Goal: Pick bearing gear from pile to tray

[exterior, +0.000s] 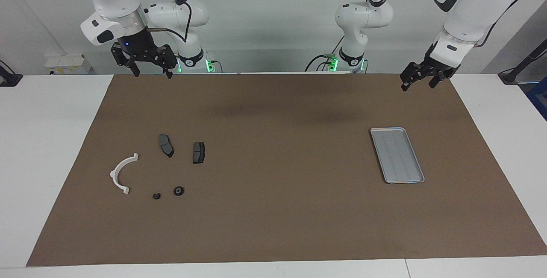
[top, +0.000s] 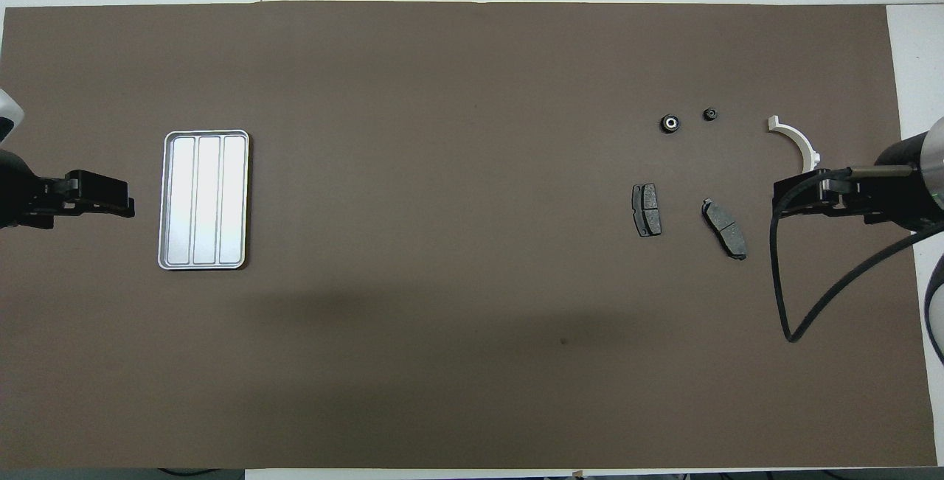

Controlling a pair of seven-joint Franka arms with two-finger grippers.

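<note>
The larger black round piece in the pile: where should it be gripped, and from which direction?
Grip the larger black round piece across its outer rim, from straight above. It lies flat on the mat, apart from the smaller round piece beside it, so both fingers have room.

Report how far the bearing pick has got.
Nothing is done: the tray is empty. Nothing is in hand: the left gripper and right gripper hang open above opposite ends of the mat. Left: both small black round pieces lie in the pile beside the white bracket.

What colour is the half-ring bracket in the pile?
White half-ring plastic bracket; clearest in the facing view.
</note>
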